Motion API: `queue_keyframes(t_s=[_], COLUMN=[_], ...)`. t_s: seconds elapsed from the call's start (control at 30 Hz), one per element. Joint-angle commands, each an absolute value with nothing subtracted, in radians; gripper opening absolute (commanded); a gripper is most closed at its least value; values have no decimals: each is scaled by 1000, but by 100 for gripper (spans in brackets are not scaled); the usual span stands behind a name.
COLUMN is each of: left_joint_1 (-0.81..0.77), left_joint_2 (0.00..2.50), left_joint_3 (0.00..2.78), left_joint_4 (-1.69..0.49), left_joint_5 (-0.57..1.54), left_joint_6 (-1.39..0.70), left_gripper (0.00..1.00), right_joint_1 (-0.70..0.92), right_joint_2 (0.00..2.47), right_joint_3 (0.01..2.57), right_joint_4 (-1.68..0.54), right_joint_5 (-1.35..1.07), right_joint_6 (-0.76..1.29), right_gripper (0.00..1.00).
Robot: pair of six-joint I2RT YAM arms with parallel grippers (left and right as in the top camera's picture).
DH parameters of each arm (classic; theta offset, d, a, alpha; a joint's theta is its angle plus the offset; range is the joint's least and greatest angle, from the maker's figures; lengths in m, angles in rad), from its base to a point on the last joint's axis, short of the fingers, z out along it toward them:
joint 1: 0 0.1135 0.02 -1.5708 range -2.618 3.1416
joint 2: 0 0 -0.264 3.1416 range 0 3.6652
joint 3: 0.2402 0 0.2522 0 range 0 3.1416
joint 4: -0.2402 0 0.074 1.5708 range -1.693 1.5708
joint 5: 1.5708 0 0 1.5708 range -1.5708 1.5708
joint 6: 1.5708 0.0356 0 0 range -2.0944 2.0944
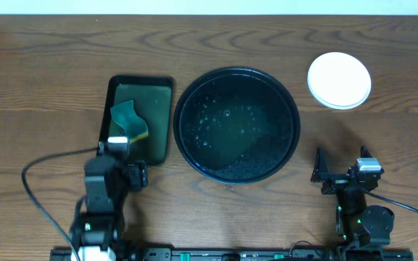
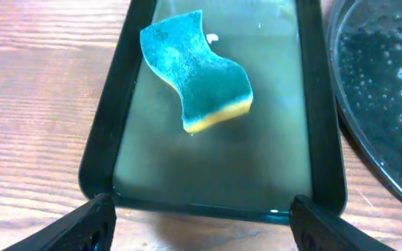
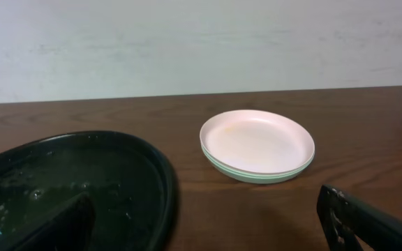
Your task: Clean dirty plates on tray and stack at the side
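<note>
Dark fingertips point(image 2: 89, 226) of the left gripper point(image 2: 201, 233) frame the bottom corners of its wrist view, spread wide with nothing between them, just short of the near rim of the dark green rectangular tray point(image 2: 107, 139). A blue-and-yellow sponge point(image 2: 197, 73) lies loose in that tray toward the upper middle of the frame, its long axis slanting from upper left to lower right. The right gripper point(image 3: 211, 230) is likewise released, its jaws apart and empty at the lower edge of its own view. The plates point(image 3: 257, 143) sit as one stack on bare wood in the upper right of the overhead frame, white on top with pale mint rims showing beneath. From the right gripper they lie straight ahead and a little right; being round, they have no long axis to line up with. That arm is clearly the nearer one, the left being across the table. The round black tray point(image 3: 166, 188) fills the lower left of the right wrist view, wet with droplets and holding no plates, its rim apart from the stack. Judging by this, cleaning and stacking look finished. Open tabletop surrounds the stack on all sides, with the table's far edge well behind it.
</note>
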State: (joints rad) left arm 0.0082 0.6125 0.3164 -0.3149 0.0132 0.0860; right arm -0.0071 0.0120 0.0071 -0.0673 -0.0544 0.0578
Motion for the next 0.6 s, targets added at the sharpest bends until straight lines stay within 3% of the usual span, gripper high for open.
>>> queue_keyframes(t_s=[0.0, 0.57], left_joint_1=[8, 9], left_joint_2=[483, 141], left_joint_3=[246, 4], left_joint_4=[-280, -56], left_joint_5=[19, 16], left_joint_6=[104, 104], left_gripper=[80, 80], right_joint_1=[-16, -16], right_joint_2=[5, 5], right_joint_3=[6, 6], right_joint_4=[-72, -72], right_joint_5=[-51, -51], right_joint_6=[43, 43], right_gripper=[99, 99])
